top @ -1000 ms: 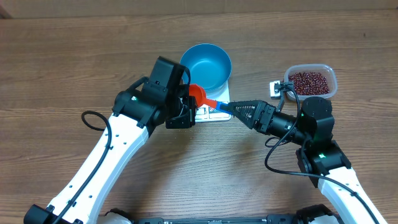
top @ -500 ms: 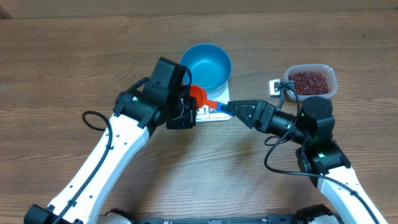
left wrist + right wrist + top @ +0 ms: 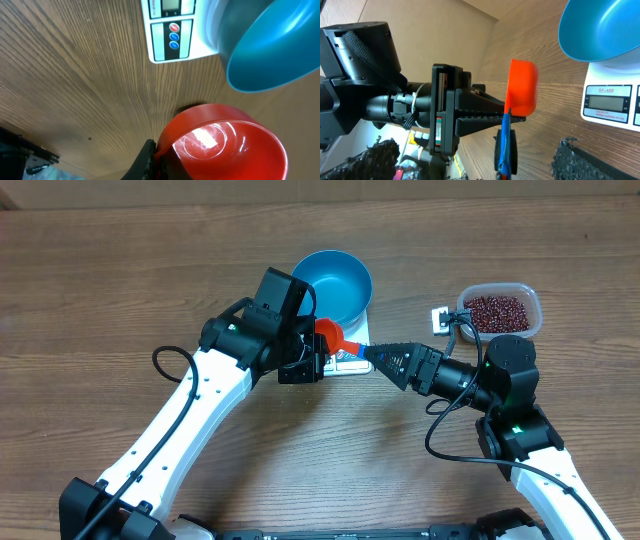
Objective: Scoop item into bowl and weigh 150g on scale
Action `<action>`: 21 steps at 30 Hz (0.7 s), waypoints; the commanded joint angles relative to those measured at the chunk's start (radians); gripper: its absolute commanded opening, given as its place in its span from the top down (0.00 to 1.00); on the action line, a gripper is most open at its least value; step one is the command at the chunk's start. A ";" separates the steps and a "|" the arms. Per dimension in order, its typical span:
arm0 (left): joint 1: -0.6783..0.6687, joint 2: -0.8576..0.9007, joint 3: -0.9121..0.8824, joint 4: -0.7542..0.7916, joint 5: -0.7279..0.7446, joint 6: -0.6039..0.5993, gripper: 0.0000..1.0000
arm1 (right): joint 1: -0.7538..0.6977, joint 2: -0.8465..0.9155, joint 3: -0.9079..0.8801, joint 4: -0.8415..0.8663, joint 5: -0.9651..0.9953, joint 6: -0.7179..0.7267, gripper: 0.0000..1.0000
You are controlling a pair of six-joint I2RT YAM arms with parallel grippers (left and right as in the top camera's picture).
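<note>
Beans lie heaped in a clear tub at about 3 o'clock from the blue bowl in the overhead view, well apart from it and with neither arm touching them. The bowl stands on the white scale, whose button panel juts out at the bowl's 6 o'clock edge. Nothing shows inside the bowl, so by my reading the weighing has not begun. Seating the bowl on the scale beforehand makes sense, since each scoopful can then be read as it lands.

The left gripper has its jaws pressed together on the rim of a red scoop. It holds the scoop clear of the bench, just at the bowl's 6 o'clock side and over the scale's panel. The cup is empty, and its blue handle points toward 4 o'clock, straight at the right gripper. That gripper's jaws are spread wide. From its own wrist camera the handle runs down between the two fingers, and neither seems to touch it.

Pinching at the rim leaves the whole handle free, which looks like the reason for this hold: the scoop is being offered to the arm nearer the tub. I judge this a handover, with the right jaws needing to close on the handle before the left lets go. A loose or skewed closing could let the scoop twist or drop onto the scale.
</note>
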 commanded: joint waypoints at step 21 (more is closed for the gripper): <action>-0.023 0.005 0.021 -0.023 0.020 -0.014 0.96 | 0.005 -0.002 0.032 -0.027 0.026 -0.048 0.00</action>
